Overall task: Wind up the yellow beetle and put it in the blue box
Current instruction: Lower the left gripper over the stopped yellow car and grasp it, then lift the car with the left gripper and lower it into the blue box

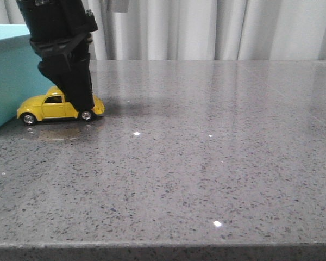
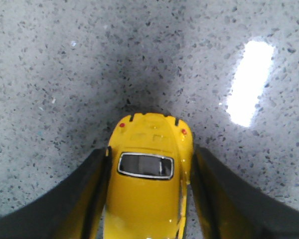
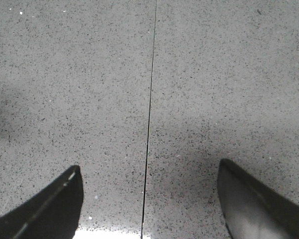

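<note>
**Left gripper closed around the yellow beetle beside the blue box**

Grey speckled table [image 1: 206, 179] fills the foreground of the front view, glossy, with small bright reflections of light on it. Farther back on the left side stands the yellow beetle [image 1: 49, 107] on its wheels on the table surface, seen from its side. Just behind it and to the left is the blue box [image 1: 8, 76], very near to the car; whether they touch, I cannot tell.

From above, the black left gripper [image 1: 79, 100] comes down over one end of the car and hides part of it. In the left wrist view, the beetle [image 2: 147, 184] sits between the two dark fingers [image 2: 89, 199], which lie close along both sides of the body, so the gripper is clamped on the car.

In the right wrist view, the right gripper [image 3: 149, 204] has its fingers wide apart above the bare table [image 3: 214, 89]. A thin dark seam [image 3: 152, 99] runs across the surface between them.
</note>
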You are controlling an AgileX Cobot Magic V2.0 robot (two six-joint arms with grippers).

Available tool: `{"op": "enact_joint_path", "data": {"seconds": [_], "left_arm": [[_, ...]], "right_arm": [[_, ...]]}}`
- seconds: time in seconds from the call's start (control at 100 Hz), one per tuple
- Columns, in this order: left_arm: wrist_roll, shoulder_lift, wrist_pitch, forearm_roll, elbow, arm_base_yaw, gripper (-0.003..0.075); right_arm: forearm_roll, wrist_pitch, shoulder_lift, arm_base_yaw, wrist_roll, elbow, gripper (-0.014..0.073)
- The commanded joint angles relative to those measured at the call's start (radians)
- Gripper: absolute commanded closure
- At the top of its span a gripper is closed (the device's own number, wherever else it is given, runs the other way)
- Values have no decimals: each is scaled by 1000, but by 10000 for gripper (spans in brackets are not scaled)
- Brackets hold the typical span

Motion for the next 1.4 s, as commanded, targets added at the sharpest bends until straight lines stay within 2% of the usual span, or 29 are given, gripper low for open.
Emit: {"op": "enact_joint_path", "data": {"seconds": [0.0,0.17,0.27,0.37,0.51,0.64,1.06,1.23,1.39], "left_arm": [[-3,-48,-4,-25,-73,-11,516],[-15,-51,40,-25,-231,-27,516],[-75,-61,53,-10,-337,-24,516],[-174,-80,64,66,-432,-16,516],[-278,-111,122,145,-489,28,516],[-319,-121,213,169,-489,113,516],[-346,-88,211,36,-381,401,516],[-346,-32,211,0,-337,455,516],[-346,28,211,-15,-330,457,516]], "right_arm": [[-7,-53,-26,1,-9,-20,36],[-7,-51,-26,1,-9,-20,36],[-7,-52,-26,1,-9,-20,36],[-7,-52,-26,1,-9,-20,36],[-7,-51,-26,1,-9,-20,36],[-7,-48,-26,1,-9,-20,36],[-7,-46,-26,1,-9,-20,36],[-7,-46,-26,1,-9,-20,36],[-7,-46,-26,1,-9,-20,36]]}}
